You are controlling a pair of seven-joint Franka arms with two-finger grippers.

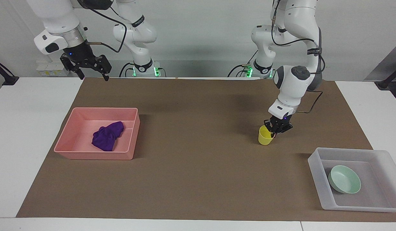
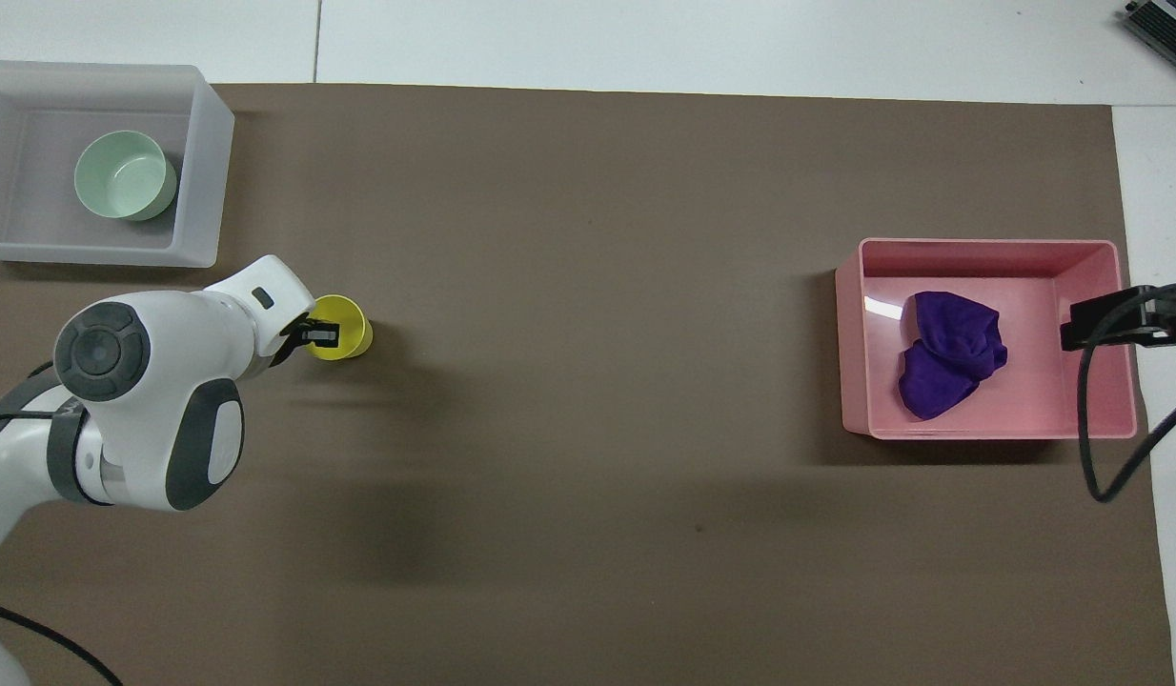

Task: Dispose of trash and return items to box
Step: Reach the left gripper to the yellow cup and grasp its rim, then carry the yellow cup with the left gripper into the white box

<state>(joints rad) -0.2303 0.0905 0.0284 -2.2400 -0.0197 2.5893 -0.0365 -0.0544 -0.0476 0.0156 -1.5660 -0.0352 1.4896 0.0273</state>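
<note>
The yellow cup (image 1: 264, 138) stands on the brown mat, also seen in the overhead view (image 2: 343, 326). My left gripper (image 1: 275, 129) is shut on its rim, one finger inside the cup (image 2: 318, 333). The mint-green bowl (image 1: 344, 183) lies in the translucent box (image 1: 316, 173) at the left arm's end, farther from the robots than the cup. The purple cloth (image 1: 107, 136) lies in the pink tray (image 1: 89, 156). My right gripper (image 1: 93, 75) is open and empty, high over the mat's edge beside the pink tray (image 2: 988, 248).
The brown mat (image 1: 198, 166) covers most of the white table. The right arm's cable (image 2: 1084, 419) hangs over the pink tray's end wall in the overhead view. The bowl (image 2: 121, 174) fills only part of the box (image 2: 205, 171).
</note>
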